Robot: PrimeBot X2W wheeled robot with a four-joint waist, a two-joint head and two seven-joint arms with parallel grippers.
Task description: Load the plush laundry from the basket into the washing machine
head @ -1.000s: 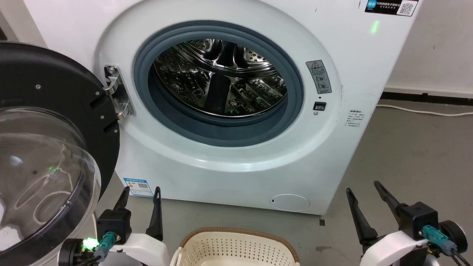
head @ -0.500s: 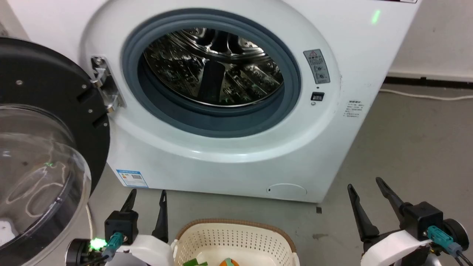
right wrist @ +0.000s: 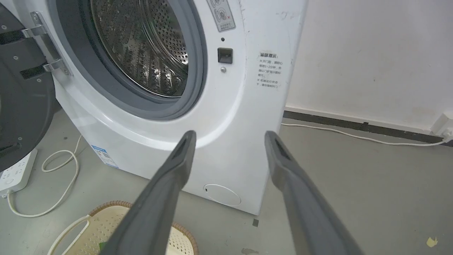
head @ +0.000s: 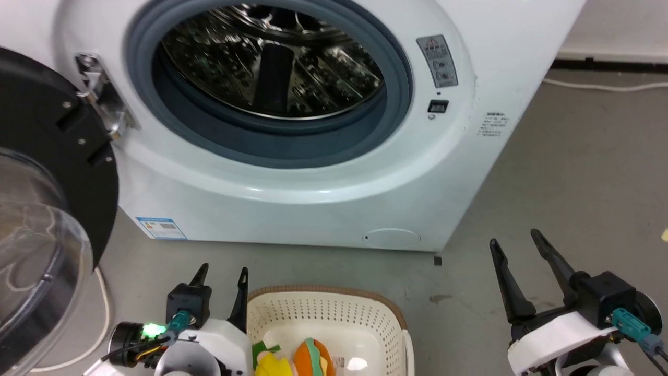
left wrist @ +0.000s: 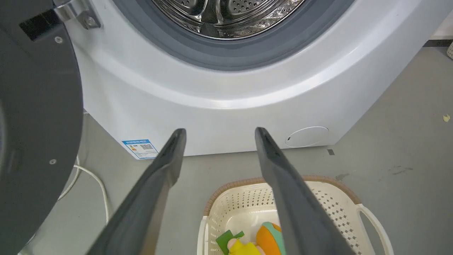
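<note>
- Since a second ago the head camera has tipped down, so the basket's [head: 323, 290] bottom now shows, with the toy [head: 309, 359] lying in it.
- Basket sits on the floor just before the washer [head: 313, 209], door [head: 57, 156] swung open.
- Left claw [head: 222, 271] spread, empty, beside the basket's left rim.
- Right claw [head: 515, 238] wide, empty, well right of it.
</note>
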